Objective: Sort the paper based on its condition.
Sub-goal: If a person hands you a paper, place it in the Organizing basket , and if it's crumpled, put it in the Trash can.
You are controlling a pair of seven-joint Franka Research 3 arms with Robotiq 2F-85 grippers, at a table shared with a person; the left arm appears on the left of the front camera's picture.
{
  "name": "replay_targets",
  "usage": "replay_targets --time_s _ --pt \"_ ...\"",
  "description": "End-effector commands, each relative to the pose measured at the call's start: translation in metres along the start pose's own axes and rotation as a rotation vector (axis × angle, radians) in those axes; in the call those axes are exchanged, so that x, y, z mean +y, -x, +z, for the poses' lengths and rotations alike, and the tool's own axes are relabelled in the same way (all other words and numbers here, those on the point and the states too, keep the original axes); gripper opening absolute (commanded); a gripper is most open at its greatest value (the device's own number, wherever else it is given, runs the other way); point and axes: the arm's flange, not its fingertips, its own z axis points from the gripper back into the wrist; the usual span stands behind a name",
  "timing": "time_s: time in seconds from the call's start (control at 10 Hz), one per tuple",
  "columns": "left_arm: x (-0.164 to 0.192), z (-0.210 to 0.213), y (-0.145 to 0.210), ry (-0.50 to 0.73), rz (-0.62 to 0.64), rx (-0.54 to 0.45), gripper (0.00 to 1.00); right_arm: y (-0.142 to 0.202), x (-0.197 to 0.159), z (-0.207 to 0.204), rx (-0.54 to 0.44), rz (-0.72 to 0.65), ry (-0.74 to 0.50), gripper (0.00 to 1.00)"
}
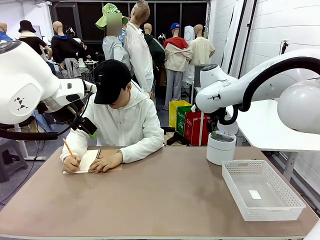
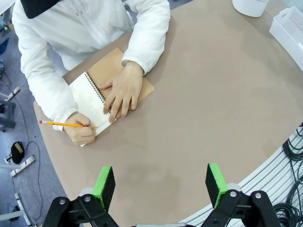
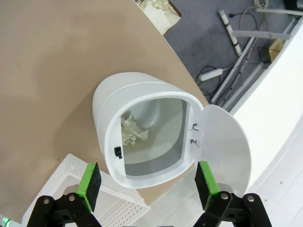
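A person at the far left of the table writes with a yellow pencil (image 1: 69,149) on the open cream page of a spiral notebook (image 2: 90,97), the other hand (image 2: 122,92) flat on it. A loose sheet of paper is out of view. My left gripper (image 2: 161,182) hangs open high above the bare tabletop, near the person's side (image 1: 86,125). My right gripper (image 3: 147,182) is open too, straight above the open white lidded bin (image 3: 142,127), which holds some crumpled whitish scraps (image 3: 132,133).
The white mesh basket (image 1: 274,211) stands at the front right with a small white label (image 1: 255,194) inside, next to the bin (image 1: 220,148). The bin's lid (image 3: 227,142) is swung open. The brown tabletop (image 1: 165,195) stretches between the notebook and the basket.
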Motion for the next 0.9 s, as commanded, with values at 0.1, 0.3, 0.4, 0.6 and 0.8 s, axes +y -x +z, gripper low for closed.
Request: replay_targets --time_s 0.1,0.3,0.4,0.6,0.8 --pt "0.0006 0.0000 0.0007 0.001 0.000 0.000 1.00 0.0002 -0.0030 -0.0038 -0.005 0.001 0.010 1.00" --pt "0.0006 0.0000 0.0007 0.001 0.000 0.000 1.00 0.0002 -0.0030 -0.0038 -0.005 0.001 0.010 1.00" --pt "0.0006 0.0000 0.0007 0.001 0.000 0.000 1.00 0.0002 -0.0030 -0.0038 -0.005 0.001 0.010 1.00" --pt "0.0006 0.0000 0.0007 0.001 0.000 0.000 1.00 0.0002 -0.0030 -0.0038 -0.005 0.001 0.010 1.00" --pt "0.0006 0.0000 0.0007 0.001 0.000 0.000 1.00 0.0002 -0.0030 -0.0038 -0.005 0.001 0.010 1.00"
